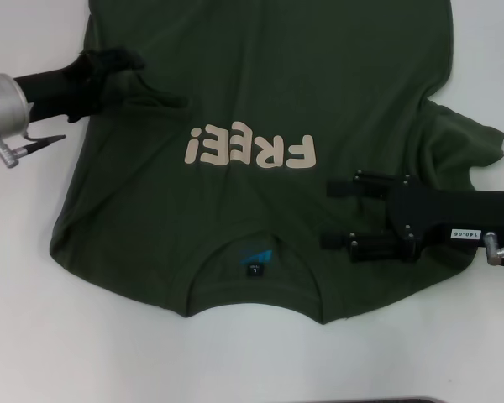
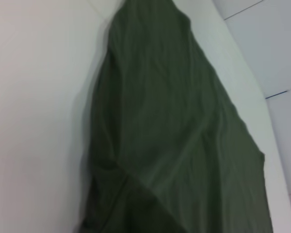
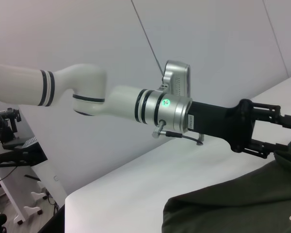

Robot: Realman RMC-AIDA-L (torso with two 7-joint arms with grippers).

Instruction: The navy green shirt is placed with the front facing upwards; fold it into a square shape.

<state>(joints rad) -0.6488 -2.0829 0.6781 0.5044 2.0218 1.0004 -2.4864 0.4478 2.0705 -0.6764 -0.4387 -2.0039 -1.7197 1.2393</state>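
White table (image 1: 34, 336) carries everything. The dark green shirt (image 1: 260, 101) lies spread over most of it, front up, neck opening toward the near edge, hem running off toward the far edge. Cloth mostly flat; rumpled ridges at the right sleeve near the table's right edge and at the left sleeve, where the fabric bunches up.

Cream letters "FREE!" (image 1: 249, 149) sit across the chest, upside down from the near edge. Small blue label (image 1: 257, 255) shows just inside the round collar.

Right gripper (image 1: 340, 215) reaches in from the table's right edge, low over the shirt's right shoulder, just beside the first letter. Jaws stand wide apart, two black fingers parallel, nothing between them but the cloth under them.

Left gripper (image 1: 122, 60) comes in from the left edge at the left sleeve. Its black tip is sunk in the bunched fabric; the right wrist view shows its jaws (image 3: 281, 133) parted, with a lifted fold of cloth at them. They do not have hold of it. Left wrist view shows only draped green cloth against the white table.
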